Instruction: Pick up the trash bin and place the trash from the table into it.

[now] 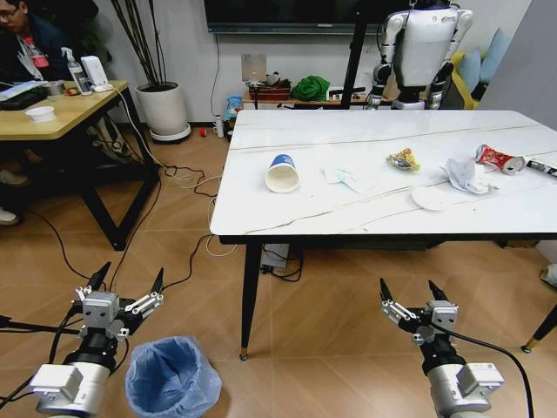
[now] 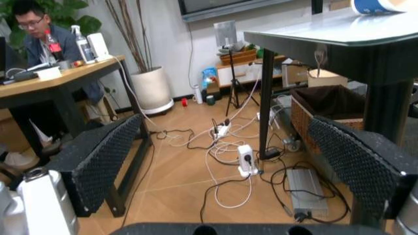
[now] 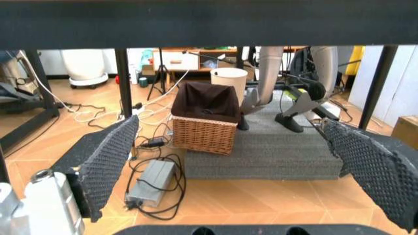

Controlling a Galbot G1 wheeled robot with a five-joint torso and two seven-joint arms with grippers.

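while the table (image 1: 365,205) fills the upper right, its white top carries scattered trash: a paper cup (image 1: 282,172) on its side, tissues (image 1: 466,174), a crushed red can (image 1: 498,158). on the floor below sits the trash bin (image 1: 171,379), just beside the left gripper (image 1: 127,280). both it and the right gripper (image 1: 409,294) hang wide open, empty.

1. Trash bin (image 1: 172,377): blue crinkly liner, upright on floor by my left arm.
2. Table (image 1: 365,209): white marble top, black legs.
3. Trash: paper cup (image 1: 282,172) on its side, tissues (image 1: 352,178), yellow wrapper (image 1: 404,159), lid (image 1: 429,198), crushed red can (image 1: 498,158).
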